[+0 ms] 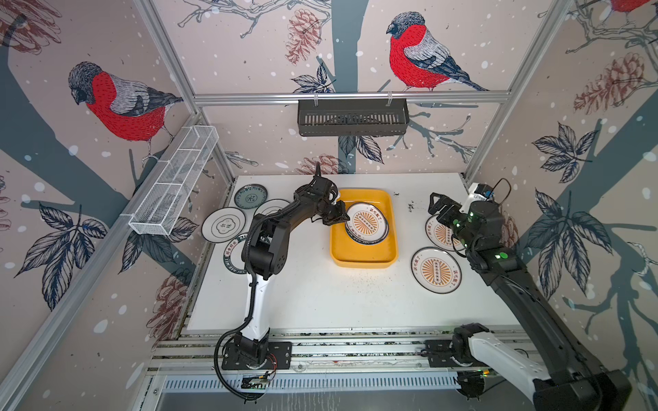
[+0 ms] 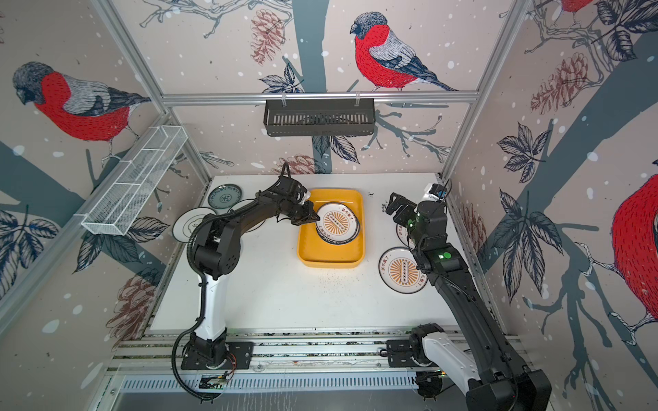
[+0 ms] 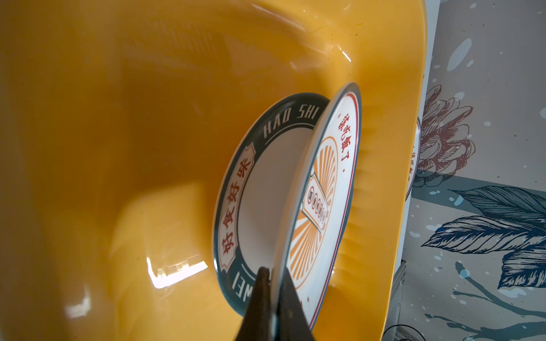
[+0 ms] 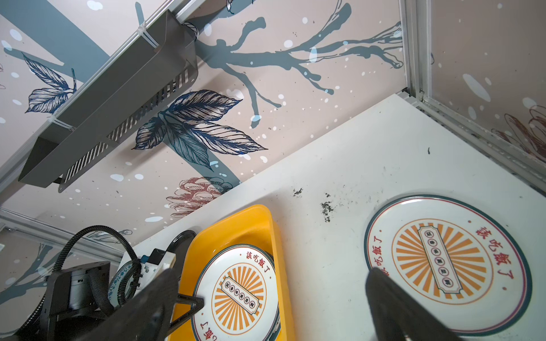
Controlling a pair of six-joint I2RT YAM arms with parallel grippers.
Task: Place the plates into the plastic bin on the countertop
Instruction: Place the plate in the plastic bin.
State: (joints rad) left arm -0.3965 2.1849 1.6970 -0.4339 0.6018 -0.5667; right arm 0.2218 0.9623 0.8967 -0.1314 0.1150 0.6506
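Orange-rayed plate (image 1: 366, 222) is pinched by its near rim in the closed left fingers (image 1: 336, 217) and is held tilted inside the yellow bin (image 1: 359, 253).
An edge grip is judged to be used so that the plate can be lowered flat onto the lettered-rim plate (image 3: 236, 206) lying in the bin just beyond the fingertips. The right fingers (image 1: 437, 208) are spread wide over a matching plate (image 4: 446, 262) on the counter (image 1: 320, 295), probably readied for the next pick.

Bullfinch-print walls (image 1: 249, 53), seemingly aluminium rails (image 1: 349, 98)
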